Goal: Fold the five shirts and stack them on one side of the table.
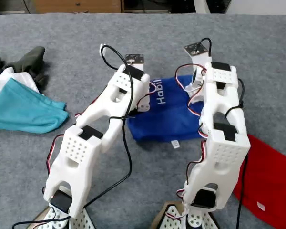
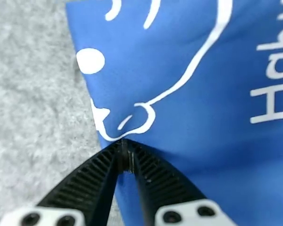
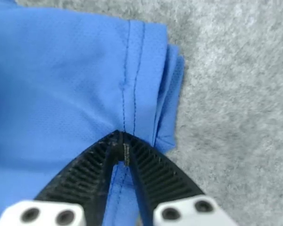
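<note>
I see the blue shirt (image 1: 168, 119) lying in the middle of the grey surface (image 1: 257, 47). My left claw (image 2: 124, 149) is at the blue shirt's left edge. Its two tips are squeezed together on the cloth there, right by the white drawing (image 2: 132, 123). My right claw (image 3: 121, 140) is at the blue shirt's right edge. Its tips are pinched together on the cloth at a stitched seam (image 3: 128, 70), and I can see a few layers of cloth stacked up just beside it.

Well apart from the blue shirt, on its left side, lies a teal shirt (image 1: 24, 109). A white shirt (image 1: 7, 80) touches the teal one, and a dark green shirt (image 1: 31, 61) lies just past that. A red shirt (image 1: 269, 183) lies near the blue shirt's right side, closer to the arm bases. My right arm hides the bit between them.
</note>
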Available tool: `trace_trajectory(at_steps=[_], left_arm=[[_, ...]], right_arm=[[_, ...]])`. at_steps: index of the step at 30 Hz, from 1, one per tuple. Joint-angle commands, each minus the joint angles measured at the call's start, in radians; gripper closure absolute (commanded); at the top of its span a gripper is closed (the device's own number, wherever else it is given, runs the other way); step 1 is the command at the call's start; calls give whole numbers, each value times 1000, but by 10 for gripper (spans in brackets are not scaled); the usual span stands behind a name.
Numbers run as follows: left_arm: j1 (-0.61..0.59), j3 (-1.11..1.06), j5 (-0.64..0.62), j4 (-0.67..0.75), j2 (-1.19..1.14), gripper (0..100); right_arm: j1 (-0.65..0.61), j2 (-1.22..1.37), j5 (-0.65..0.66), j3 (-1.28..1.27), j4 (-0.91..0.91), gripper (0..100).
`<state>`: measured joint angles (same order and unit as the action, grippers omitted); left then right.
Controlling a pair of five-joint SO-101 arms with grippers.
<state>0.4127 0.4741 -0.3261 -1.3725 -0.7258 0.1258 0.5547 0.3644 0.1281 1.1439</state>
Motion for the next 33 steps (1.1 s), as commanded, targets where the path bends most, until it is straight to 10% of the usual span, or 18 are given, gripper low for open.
trace_trajectory(at_steps=[1, 18, 33], left_arm=[[2, -46, 2, 58, 47, 981], [17, -57, 0, 61, 47, 981], [15, -57, 0, 61, 47, 981]], right_arm=[[10, -124, 6, 2, 32, 991], [-36, -816, 87, -308, 144, 991], [1, -664, 94, -832, -347, 991]])
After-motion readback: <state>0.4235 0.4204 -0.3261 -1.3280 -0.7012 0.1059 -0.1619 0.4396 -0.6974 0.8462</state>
